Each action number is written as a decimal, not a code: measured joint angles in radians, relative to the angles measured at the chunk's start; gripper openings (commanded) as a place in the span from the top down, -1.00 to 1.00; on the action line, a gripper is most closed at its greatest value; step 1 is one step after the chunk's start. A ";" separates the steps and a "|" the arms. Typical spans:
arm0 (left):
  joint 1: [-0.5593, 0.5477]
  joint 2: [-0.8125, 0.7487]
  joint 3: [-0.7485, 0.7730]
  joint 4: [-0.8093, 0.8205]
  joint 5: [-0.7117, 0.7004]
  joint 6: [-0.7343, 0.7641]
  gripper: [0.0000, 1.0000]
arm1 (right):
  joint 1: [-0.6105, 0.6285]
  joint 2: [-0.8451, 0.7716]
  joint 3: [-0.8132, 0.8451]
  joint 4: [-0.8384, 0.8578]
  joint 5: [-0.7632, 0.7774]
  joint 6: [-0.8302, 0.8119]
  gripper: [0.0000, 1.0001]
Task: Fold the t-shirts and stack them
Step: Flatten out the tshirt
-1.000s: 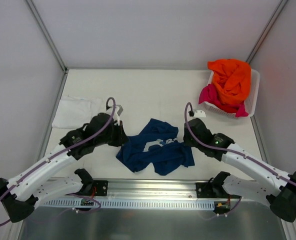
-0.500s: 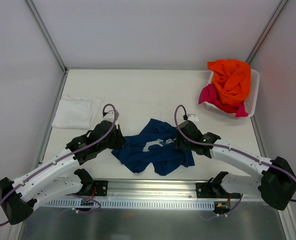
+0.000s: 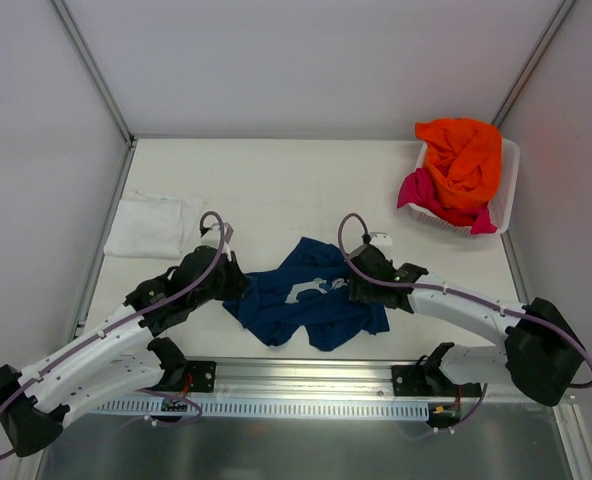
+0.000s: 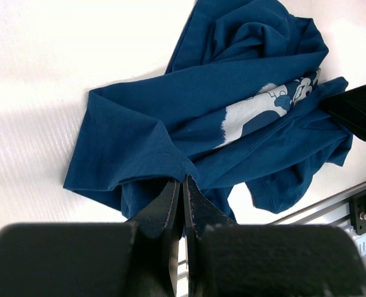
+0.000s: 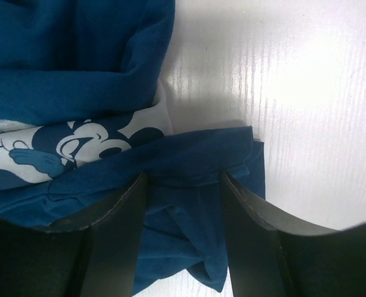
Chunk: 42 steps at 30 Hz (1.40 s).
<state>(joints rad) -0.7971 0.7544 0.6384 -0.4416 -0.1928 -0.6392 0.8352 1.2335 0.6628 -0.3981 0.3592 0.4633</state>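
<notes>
The navy blue t-shirt (image 3: 311,300) lies crumpled at the front middle of the table, with a white cartoon print showing. My left gripper (image 3: 234,285) is at its left edge; in the left wrist view the gripper (image 4: 182,180) is shut, pinching a fold of the navy t-shirt (image 4: 232,93). My right gripper (image 3: 361,285) is at the shirt's right side. In the right wrist view it (image 5: 183,179) is open, its fingers (image 5: 127,204) straddling a fold of the navy t-shirt (image 5: 195,154). A white t-shirt (image 3: 154,224) lies folded at the left.
A white slatted basket (image 3: 508,190) stands at the back right, holding the orange t-shirt (image 3: 463,155) on top of the magenta-pink one (image 3: 421,190). A metal rail (image 3: 306,385) runs along the near edge. Grey walls enclose the table.
Both grippers have moved down and closer to the navy t-shirt. The right one has come left onto its right side. The left one now sits at its left edge.
</notes>
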 measured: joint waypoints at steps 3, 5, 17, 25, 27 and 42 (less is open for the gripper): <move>0.000 -0.011 -0.004 0.001 0.000 0.000 1.00 | 0.002 0.024 0.006 0.001 0.017 0.000 -0.04; 0.000 -0.024 -0.011 0.003 0.000 0.000 1.00 | 0.002 0.053 0.008 0.010 0.024 0.000 0.14; 0.000 -0.115 -0.055 0.001 0.002 -0.002 1.00 | 0.012 0.186 0.173 -0.048 0.140 -0.050 0.99; 0.000 -0.106 -0.065 -0.002 0.002 -0.002 1.00 | 0.025 -0.050 0.473 -0.265 0.280 -0.174 0.99; 0.000 -0.102 -0.065 -0.002 0.000 -0.001 1.00 | 0.026 -0.128 0.539 -0.309 0.314 -0.201 0.99; 0.000 -0.146 0.541 -0.060 0.010 0.186 1.00 | 0.026 -0.301 1.019 -0.538 0.365 -0.493 0.95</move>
<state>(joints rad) -0.7971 0.6086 1.1793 -0.5014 -0.1829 -0.4534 0.8612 0.9321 1.6817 -0.9363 0.7246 -0.0299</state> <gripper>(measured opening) 0.009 0.029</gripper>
